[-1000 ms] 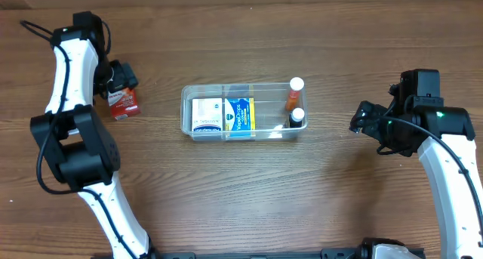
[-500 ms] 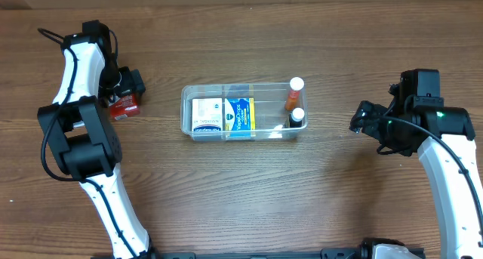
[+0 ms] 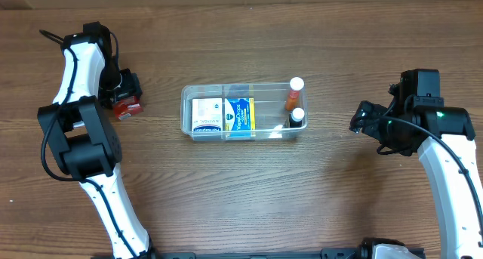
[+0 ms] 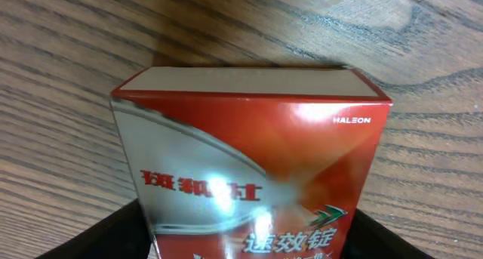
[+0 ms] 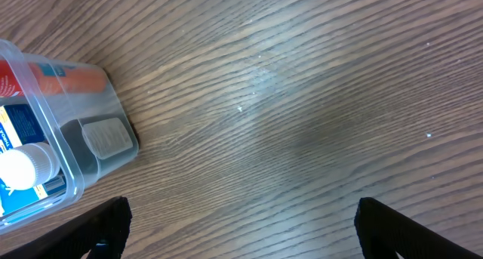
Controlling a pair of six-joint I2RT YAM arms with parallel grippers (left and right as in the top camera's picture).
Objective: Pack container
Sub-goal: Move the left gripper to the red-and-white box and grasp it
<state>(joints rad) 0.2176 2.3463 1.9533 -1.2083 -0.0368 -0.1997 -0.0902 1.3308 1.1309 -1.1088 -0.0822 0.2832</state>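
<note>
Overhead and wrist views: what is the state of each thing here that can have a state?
container: open, no lid, partly filled.
orange bottle: capped, upright in the container.
dark bottle: capped, upright in the container.
white box: closed, inside the container.
blue box: closed, inside the container.
red box: closed, outside the container.
left pincer: closing on the red box.
right pincer: open, empty.

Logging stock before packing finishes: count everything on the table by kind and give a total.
Boxes: 3 (white-and-blue box and blue box in the container; red box outside it)
Bottles: 2 (orange bottle and dark bottle, both in the container)
Container: 1
Total: 6
</note>
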